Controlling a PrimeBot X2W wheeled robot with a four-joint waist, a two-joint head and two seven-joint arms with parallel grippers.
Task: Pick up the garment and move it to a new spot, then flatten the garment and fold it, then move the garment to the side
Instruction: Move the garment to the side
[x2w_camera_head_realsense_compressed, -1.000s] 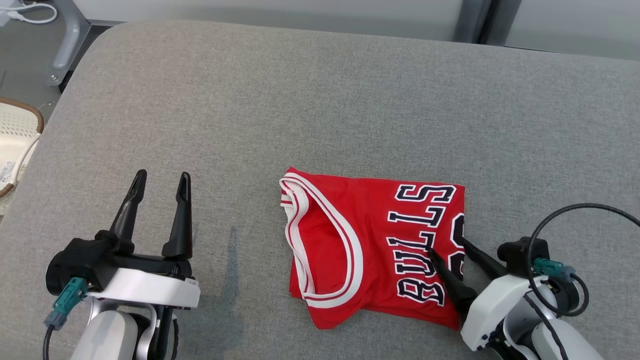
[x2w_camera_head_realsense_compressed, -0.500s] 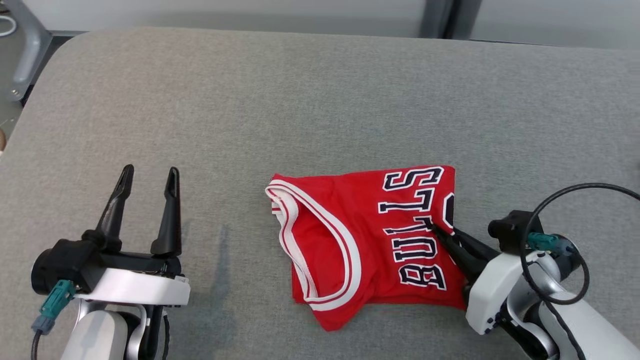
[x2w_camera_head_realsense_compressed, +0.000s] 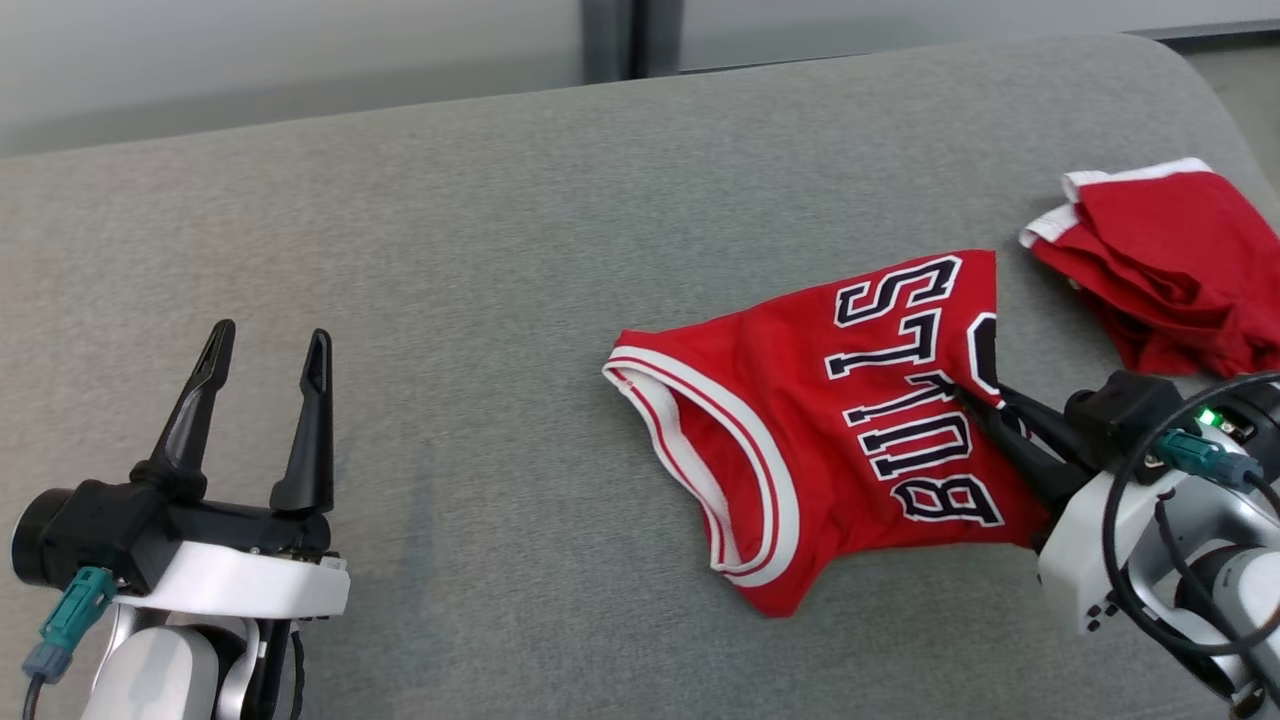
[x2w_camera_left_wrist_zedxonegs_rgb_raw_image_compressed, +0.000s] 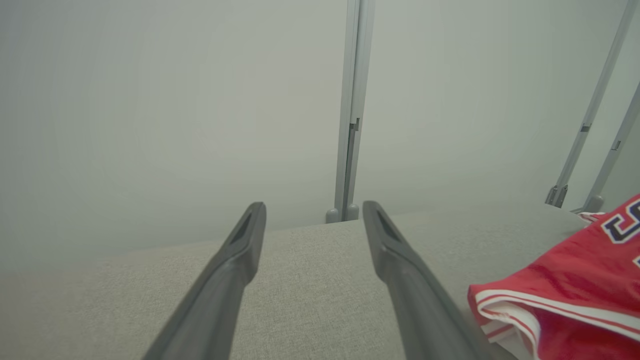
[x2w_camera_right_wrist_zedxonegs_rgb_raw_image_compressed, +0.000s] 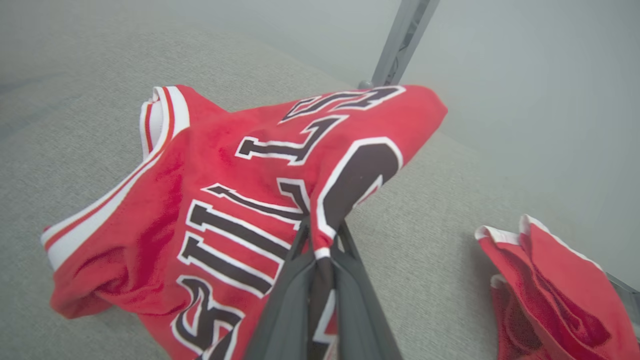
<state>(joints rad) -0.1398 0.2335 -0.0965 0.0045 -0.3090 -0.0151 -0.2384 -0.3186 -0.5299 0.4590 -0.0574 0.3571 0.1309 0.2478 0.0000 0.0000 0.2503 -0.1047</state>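
The garment (x2w_camera_head_realsense_compressed: 830, 410) is a folded red jersey with black "BULLS" lettering and white-trimmed armholes, held up right of centre over the grey cushion. My right gripper (x2w_camera_head_realsense_compressed: 968, 398) is shut on its right edge near the lettering; in the right wrist view the fabric (x2w_camera_right_wrist_zedxonegs_rgb_raw_image_compressed: 280, 200) is pinched between the two fingers and lifts toward them. The jersey's corner (x2w_camera_left_wrist_zedxonegs_rgb_raw_image_compressed: 565, 295) also appears at the right of the left wrist view. My left gripper (x2w_camera_head_realsense_compressed: 265, 345) stands open at the lower left, well apart from the jersey, with nothing between its fingers.
A second red garment (x2w_camera_head_realsense_compressed: 1160, 265) with white trim lies crumpled at the far right of the cushion (x2w_camera_head_realsense_compressed: 450, 300), close behind my right wrist; it appears again (x2w_camera_right_wrist_zedxonegs_rgb_raw_image_compressed: 540, 295) in the right wrist view. A pale wall with metal posts (x2w_camera_left_wrist_zedxonegs_rgb_raw_image_compressed: 350, 110) stands behind the cushion's back edge.
My right gripper has closed on the jersey's right edge and lifted it. The head camera has turned right, bringing the second red garment into view. The left gripper has stayed open.
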